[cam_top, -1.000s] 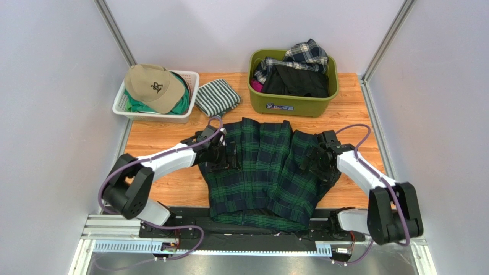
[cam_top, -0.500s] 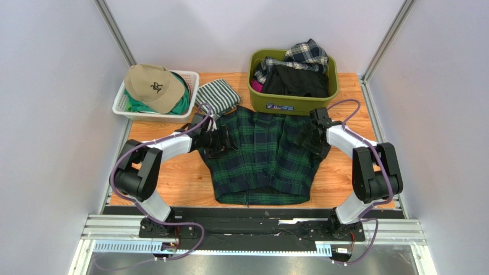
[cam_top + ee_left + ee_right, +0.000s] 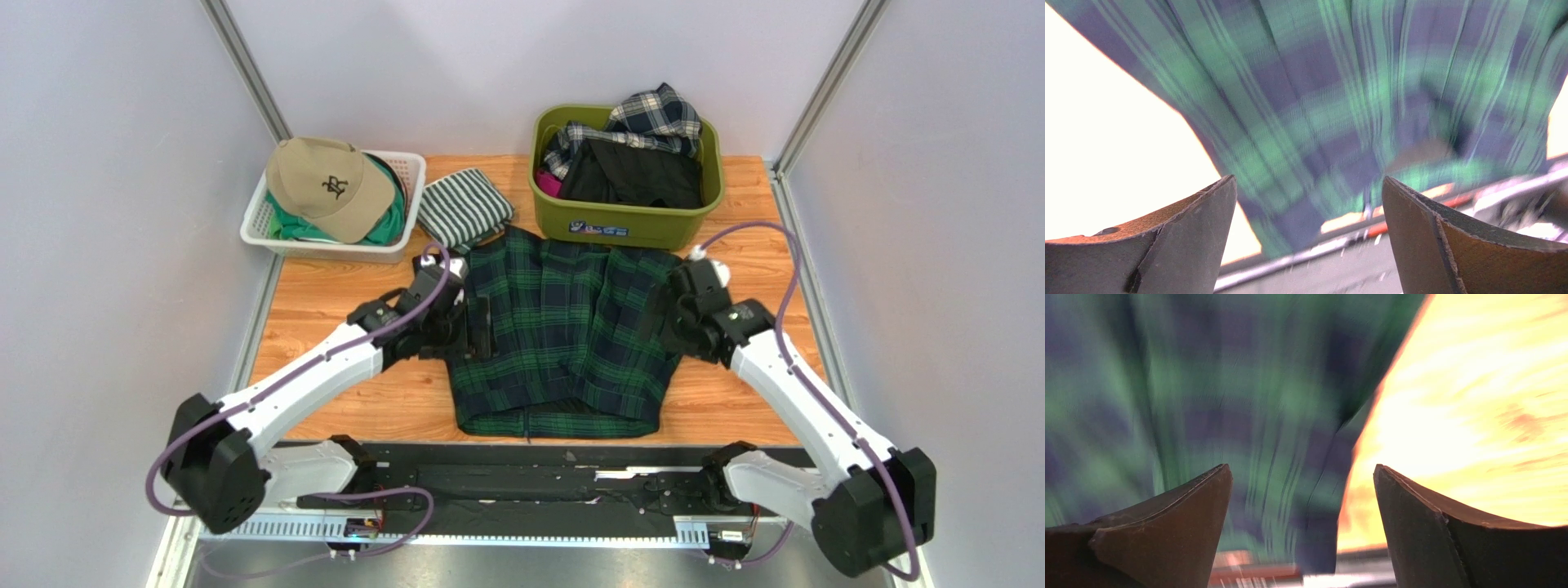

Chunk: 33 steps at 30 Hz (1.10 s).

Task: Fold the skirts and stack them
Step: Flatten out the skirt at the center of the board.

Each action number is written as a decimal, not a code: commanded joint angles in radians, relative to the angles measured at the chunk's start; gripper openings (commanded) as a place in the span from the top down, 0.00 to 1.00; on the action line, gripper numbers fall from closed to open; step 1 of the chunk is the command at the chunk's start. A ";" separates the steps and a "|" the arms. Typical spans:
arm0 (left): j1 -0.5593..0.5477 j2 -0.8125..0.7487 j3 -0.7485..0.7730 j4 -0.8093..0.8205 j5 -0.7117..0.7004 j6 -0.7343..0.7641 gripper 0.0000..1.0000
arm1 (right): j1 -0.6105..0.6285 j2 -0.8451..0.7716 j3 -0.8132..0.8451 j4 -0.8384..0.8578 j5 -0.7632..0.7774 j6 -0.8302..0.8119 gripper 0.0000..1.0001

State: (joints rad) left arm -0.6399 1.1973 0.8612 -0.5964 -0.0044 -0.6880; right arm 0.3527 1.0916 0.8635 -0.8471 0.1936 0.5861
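The tartan skirt lies spread on the table in the middle of the overhead view. Its wide hem reaches up toward the green bin, and its narrower waist end lies along the lower edge of the wood. It looks flat and open, with no fold made that I can see.

The left gripper is over the skirt's left side and the right gripper is over its right side. In both wrist views the jaws are spread wide with nothing between them, and only tartan cloth and bright table show beyond. The right wrist view is badly blurred, so I cannot tell whether either gripper touches the cloth.

The black skirt and the navy-white plaid skirt sit heaped in the green bin at the upper right, unfolded. At the upper left, a white basket holds a tan cap, and a striped folded cloth lies just beside it.

By my reading the task is at an early stage. One skirt is laid out ready for folding, two are waiting in the bin, and no stack has been started anywhere.
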 commanded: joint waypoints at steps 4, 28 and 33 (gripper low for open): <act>-0.164 -0.033 -0.083 -0.209 -0.118 -0.113 0.05 | 0.245 0.010 -0.080 -0.119 0.015 0.078 0.10; -0.202 0.073 -0.171 -0.155 -0.164 -0.202 0.99 | 0.235 0.047 -0.247 -0.108 0.006 0.235 0.70; -0.199 0.039 -0.174 -0.183 -0.161 -0.237 1.00 | 0.154 -0.039 -0.236 -0.136 -0.065 0.235 1.00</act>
State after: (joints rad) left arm -0.8413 1.2800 0.6987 -0.7246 -0.1318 -0.8894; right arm 0.5724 1.1133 0.6205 -0.9173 0.1390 0.8078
